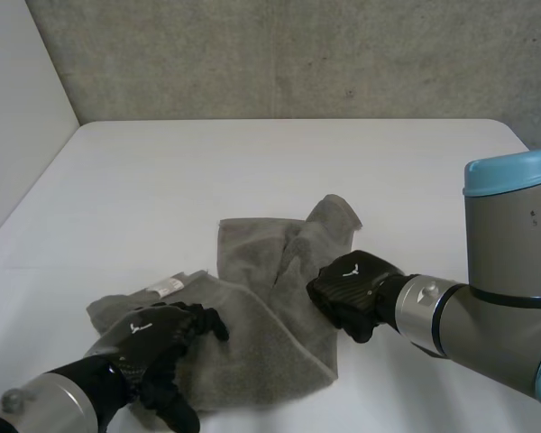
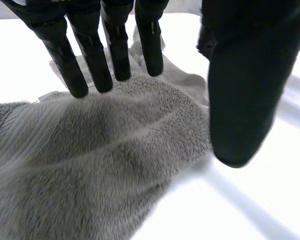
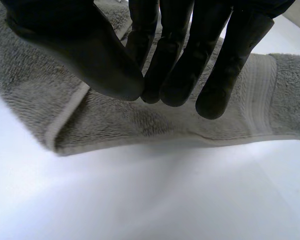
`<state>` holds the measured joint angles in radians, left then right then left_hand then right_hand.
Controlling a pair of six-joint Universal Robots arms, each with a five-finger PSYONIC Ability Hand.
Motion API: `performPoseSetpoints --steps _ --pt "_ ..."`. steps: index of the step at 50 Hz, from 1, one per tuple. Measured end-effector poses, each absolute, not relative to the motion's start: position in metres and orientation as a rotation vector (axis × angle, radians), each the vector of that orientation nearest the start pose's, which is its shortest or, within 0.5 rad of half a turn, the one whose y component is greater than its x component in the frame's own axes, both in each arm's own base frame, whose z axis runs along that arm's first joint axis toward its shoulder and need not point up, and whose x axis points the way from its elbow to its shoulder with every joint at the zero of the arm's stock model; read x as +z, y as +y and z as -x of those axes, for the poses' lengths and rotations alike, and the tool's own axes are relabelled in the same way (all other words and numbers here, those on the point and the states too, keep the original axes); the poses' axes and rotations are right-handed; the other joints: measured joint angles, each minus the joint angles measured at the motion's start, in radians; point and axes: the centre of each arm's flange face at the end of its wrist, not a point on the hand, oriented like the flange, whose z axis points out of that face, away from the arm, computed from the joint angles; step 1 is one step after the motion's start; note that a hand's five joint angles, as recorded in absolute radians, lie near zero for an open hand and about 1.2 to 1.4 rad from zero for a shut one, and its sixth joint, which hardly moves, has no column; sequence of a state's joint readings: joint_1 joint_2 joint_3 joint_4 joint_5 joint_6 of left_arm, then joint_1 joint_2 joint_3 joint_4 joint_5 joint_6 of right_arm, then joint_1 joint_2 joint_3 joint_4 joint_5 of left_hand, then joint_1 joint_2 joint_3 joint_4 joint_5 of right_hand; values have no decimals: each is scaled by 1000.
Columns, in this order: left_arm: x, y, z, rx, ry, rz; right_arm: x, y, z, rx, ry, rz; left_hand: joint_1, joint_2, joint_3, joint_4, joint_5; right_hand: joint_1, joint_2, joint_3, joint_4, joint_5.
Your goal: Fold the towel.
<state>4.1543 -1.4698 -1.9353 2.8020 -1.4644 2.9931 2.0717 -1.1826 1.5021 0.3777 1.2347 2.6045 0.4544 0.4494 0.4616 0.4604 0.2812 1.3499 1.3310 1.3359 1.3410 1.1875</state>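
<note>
White table (image 1: 279, 153) w/ grey wall (image 1: 298, 54) behind: left hand (image 1: 153, 338) open, fingers (image 2: 97, 65) straight & spread over near-left part of the grey towel (image 1: 261, 298), crumpled mid-table, right hand (image 1: 352, 284) at its right edge, can't tell if gripping.
</note>
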Motion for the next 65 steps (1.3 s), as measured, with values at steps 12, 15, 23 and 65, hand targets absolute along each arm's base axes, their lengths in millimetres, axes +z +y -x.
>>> performPoseSetpoints --steps 12,15,23,65 --pt "265 -161 229 -1875 2904 -641 213 -213 -286 -1484 2081 1180 -193 -194 -205 -202 -202 -1002 -971 -997 -1003 -1060" --pt "268 -184 231 -1950 2852 -597 209 -213 -283 -1473 2099 1121 -188 -184 -197 -197 -189 -1013 -971 -997 -1008 -1070" --pt "242 -238 259 -1925 2820 -751 181 -195 -272 -1329 2189 1090 -17 -13 -25 -25 -20 -1014 -971 -997 -1008 -1072" --pt "263 -208 297 -1954 2441 -1279 176 -215 -261 -1484 2135 1033 729 767 752 756 734 -1116 -1078 -1093 -1073 -1119"
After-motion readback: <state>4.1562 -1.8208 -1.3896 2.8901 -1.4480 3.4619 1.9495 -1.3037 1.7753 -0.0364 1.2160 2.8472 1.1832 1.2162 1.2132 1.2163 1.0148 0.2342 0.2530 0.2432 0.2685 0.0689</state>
